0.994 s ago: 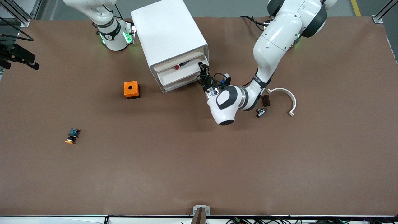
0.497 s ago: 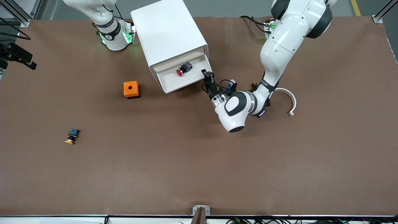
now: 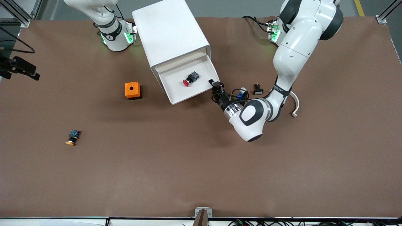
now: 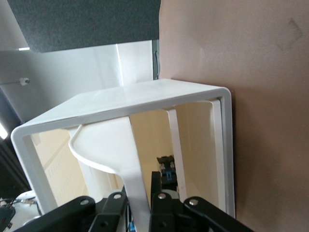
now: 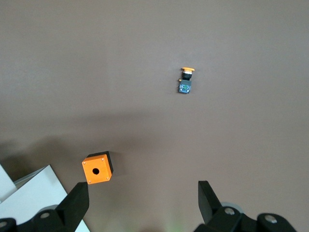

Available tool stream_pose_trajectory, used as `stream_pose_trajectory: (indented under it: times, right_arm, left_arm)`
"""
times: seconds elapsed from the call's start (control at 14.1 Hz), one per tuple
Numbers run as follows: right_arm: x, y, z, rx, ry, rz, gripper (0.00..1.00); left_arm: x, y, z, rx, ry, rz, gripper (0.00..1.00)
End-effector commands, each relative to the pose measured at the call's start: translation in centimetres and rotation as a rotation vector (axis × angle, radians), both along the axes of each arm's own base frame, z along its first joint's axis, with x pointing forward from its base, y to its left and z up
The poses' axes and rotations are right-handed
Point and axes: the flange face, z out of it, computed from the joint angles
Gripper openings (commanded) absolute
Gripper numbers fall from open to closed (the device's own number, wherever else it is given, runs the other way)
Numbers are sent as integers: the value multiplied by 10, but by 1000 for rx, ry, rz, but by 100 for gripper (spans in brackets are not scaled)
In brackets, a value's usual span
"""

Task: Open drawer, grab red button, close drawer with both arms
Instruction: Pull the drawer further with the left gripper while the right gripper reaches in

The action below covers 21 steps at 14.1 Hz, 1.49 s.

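Red button (image 3: 189, 79) lies in the open drawer (image 3: 176, 97). My left pincer (image 3: 214, 84) is clamped on the drawer front. My right pincer (image 5: 145, 198) waits wide above the desk (image 3: 201, 163).

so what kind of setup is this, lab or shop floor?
Looks like a robot test lab bench: two white arms bolted to a table under brown covering, metal framing at the corners, and small props laid out, like a white drawer box and an orange cube.
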Motion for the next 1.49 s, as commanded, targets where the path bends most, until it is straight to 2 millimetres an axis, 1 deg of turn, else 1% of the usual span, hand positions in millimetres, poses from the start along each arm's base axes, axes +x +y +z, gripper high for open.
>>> stream_pose_trajectory:
  times: [0.0,0.07,0.21,0.28,0.35,0.43,0.5,0.57,0.71,0.78,0.85,0.99,1.06,1.14,1.21,1.28,1.35,1.42]
  right_arm:
    - [22,1,-22,-30,35,12,100]
    - [23,1,-21,-45,35,13,100]
    - [27,2,-29,-53,49,18,100]
    - [28,3,-32,-53,52,17,100]
    - [37,5,-50,-61,84,22,100]
    - [43,4,-63,-63,107,23,100]
    - [43,2,-63,-62,106,17,100]
    - [46,2,-70,-62,120,16,100]
    - [48,8,-75,-83,130,16,100]
    - [48,23,-78,-78,133,0,100]
    - [48,36,-79,-84,130,-59,100]
    - [45,84,-78,-110,123,-177,100]
    - [42,104,-80,-112,125,-230,100]
    - [39,131,-81,-64,139,-292,100]
    - [34,153,-82,-31,152,-359,100]
    - [28,182,-84,-31,157,-404,100]
    - [21,212,-83,-36,146,-436,100]
    - [15,236,-84,-30,143,-474,100]
  left_arm:
    - [10,8,-11,-11,5,38,17]
    - [12,8,-10,-12,0,37,18]
    - [13,8,-9,-13,-2,38,21]
    - [13,8,-9,-16,-4,37,28]
    - [13,7,-7,-41,-19,33,39]
    - [14,6,-4,-92,-51,24,55]
    - [17,4,1,-147,-88,19,74]
    - [21,2,5,-192,-104,32,100]
    - [27,-2,14,-216,-124,38,100]
    - [30,-4,19,-228,-138,36,100]
    - [31,-6,24,-246,-153,33,100]
    - [40,-8,37,-304,-210,24,100]
    - [43,-9,42,-351,-250,15,100]
    - [46,-9,48,-417,-303,1,100]
    - [49,-8,53,-487,-365,-19,100]
    - [51,-6,55,-547,-416,-39,100]
    - [57,-3,60,-602,-478,-58,100]
    - [63,-1,66,-642,-543,-88,100]
